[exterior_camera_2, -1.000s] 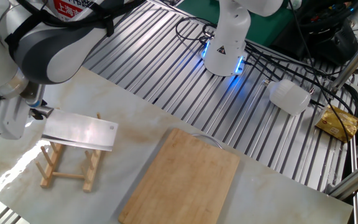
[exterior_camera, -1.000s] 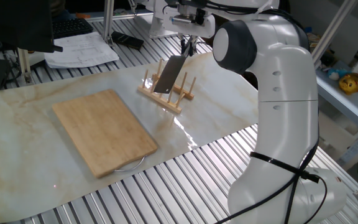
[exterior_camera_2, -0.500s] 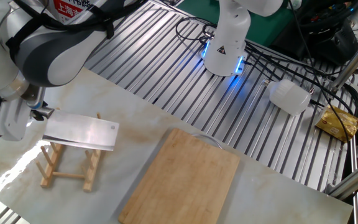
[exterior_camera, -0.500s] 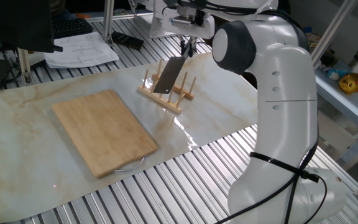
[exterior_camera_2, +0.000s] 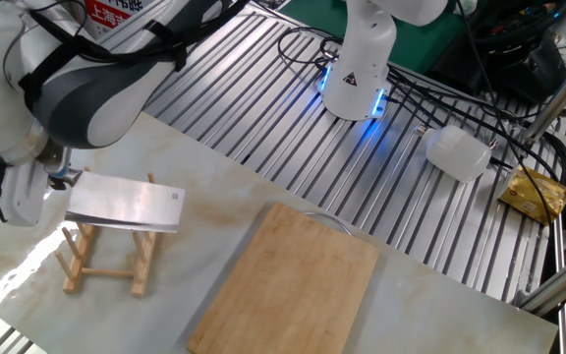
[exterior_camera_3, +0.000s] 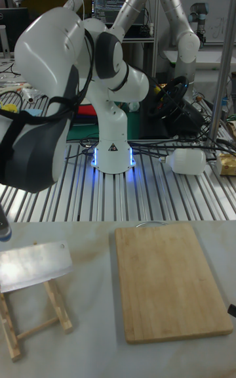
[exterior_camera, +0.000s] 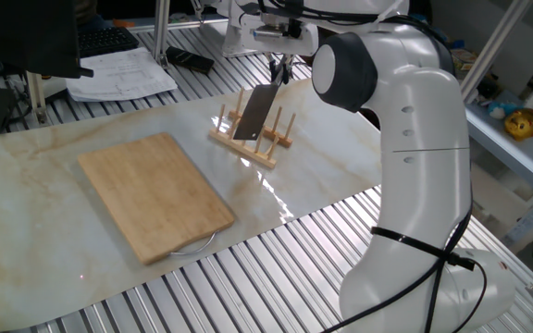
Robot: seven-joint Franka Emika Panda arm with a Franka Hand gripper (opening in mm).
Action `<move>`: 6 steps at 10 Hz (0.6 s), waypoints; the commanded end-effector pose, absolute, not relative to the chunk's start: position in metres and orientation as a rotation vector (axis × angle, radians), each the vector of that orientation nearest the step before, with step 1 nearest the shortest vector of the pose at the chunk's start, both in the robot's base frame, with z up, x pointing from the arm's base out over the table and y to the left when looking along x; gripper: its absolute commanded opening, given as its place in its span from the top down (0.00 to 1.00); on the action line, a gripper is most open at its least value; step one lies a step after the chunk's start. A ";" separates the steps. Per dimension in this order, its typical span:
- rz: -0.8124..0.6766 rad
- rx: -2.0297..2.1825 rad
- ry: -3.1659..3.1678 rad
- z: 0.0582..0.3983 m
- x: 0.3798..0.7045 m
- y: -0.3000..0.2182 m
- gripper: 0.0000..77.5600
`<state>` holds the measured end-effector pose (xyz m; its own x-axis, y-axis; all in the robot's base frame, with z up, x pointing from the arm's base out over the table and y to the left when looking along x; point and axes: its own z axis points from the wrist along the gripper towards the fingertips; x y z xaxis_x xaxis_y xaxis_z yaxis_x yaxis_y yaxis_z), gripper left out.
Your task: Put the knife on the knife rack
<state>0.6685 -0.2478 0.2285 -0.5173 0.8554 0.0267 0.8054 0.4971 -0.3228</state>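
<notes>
The gripper (exterior_camera: 279,63), fingers clamped on the handle, holds the knife (exterior_camera_2: 124,205) just above the knife rack (exterior_camera_2: 104,264), so a clean placement means lowering slowly with the blade aligned between the 2 peg rows.

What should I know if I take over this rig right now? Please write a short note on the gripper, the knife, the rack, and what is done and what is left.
Gripper: shut on the knife's handle, above the far end of the rack.
Knife: held in the air with its broad blade tilted, over the pegs of the rack. From these views I cannot tell whether the blade already touches a peg.
Rack: standing on the marble-look table, beside the cutting board.
Done: knife picked up and brought to the rack.
Left: lower the blade between the pegs, open the gripper, and pull the arm away.
</notes>
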 end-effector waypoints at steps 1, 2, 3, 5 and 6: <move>0.457 -1.419 -2.562 0.231 0.671 -0.251 0.98; 0.458 -1.424 -2.559 0.230 0.671 -0.251 0.98; 0.456 -1.426 -2.556 0.230 0.671 -0.251 0.98; 0.454 -1.412 -2.562 0.229 0.671 -0.251 0.98; 0.454 -1.409 -2.563 0.229 0.671 -0.251 0.98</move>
<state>0.6704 -0.2503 0.2268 -0.5249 0.8511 0.0114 0.7946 0.4948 -0.3517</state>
